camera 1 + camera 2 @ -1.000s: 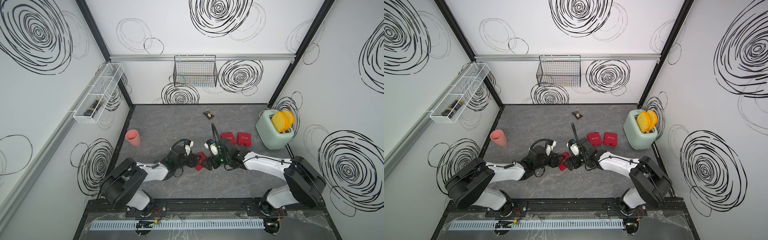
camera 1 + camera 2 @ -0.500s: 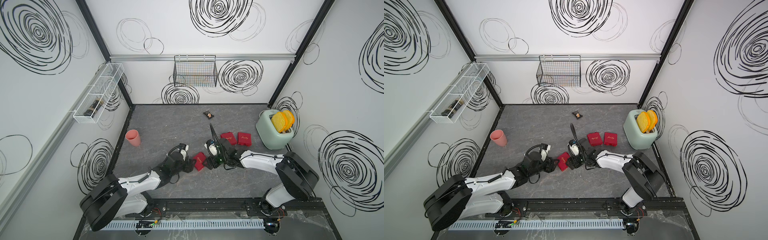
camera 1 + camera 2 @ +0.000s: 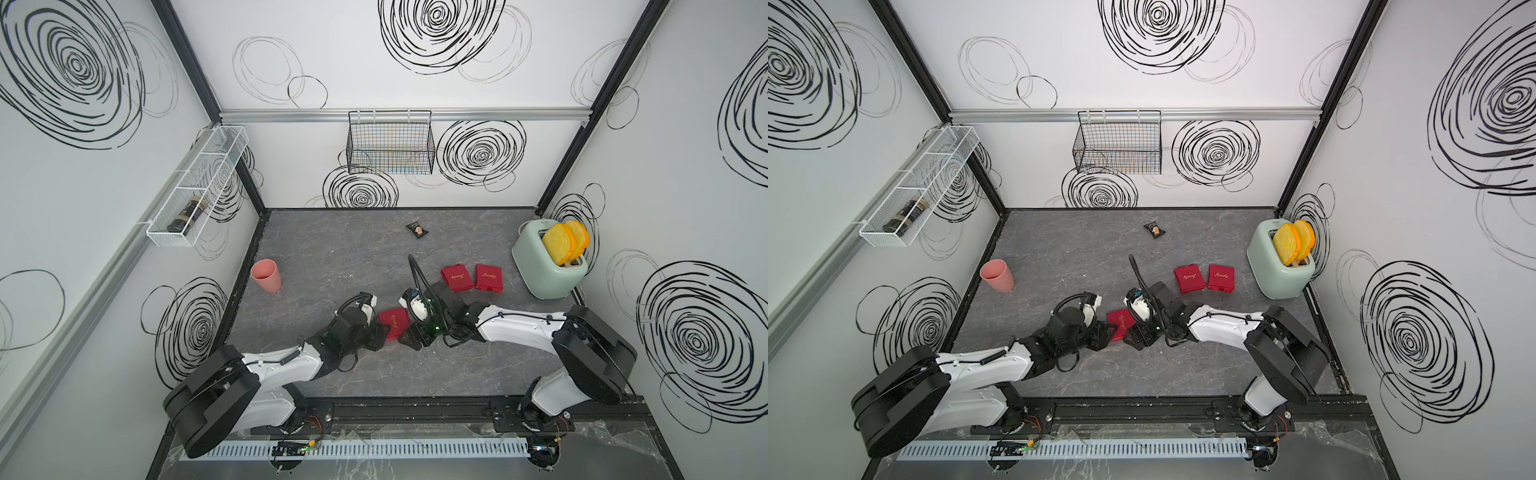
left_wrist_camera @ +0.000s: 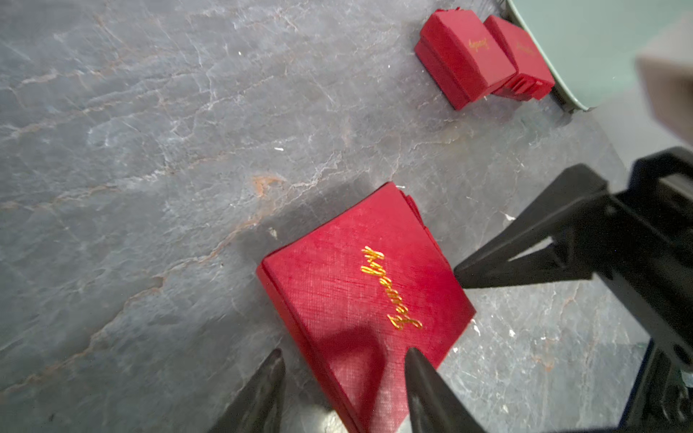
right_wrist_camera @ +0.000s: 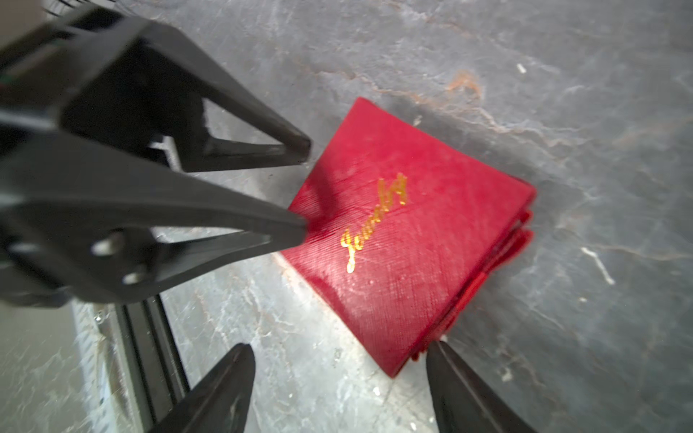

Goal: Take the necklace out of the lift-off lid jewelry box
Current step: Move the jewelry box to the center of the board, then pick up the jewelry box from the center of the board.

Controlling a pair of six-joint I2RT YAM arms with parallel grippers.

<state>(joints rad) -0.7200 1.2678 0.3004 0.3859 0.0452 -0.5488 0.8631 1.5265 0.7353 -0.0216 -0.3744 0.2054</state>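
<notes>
Your two arms stretch low and inward from the front rail (image 3: 415, 409), left gripper (image 4: 345, 352) and right gripper (image 5: 339, 346) both parted and holding nothing, flanking the closed red jewelry box (image 5: 405, 232) on the grey marbled tabletop (image 3: 332, 249), necklace unseen, swirl-patterned walls (image 3: 415, 91) beyond.

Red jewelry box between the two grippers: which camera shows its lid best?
The left wrist view: the red jewelry box is large and sharp, lid on, gold lettering clear. The right wrist view shows the same lid, blurrier. In both top views it is a small red patch.
</notes>
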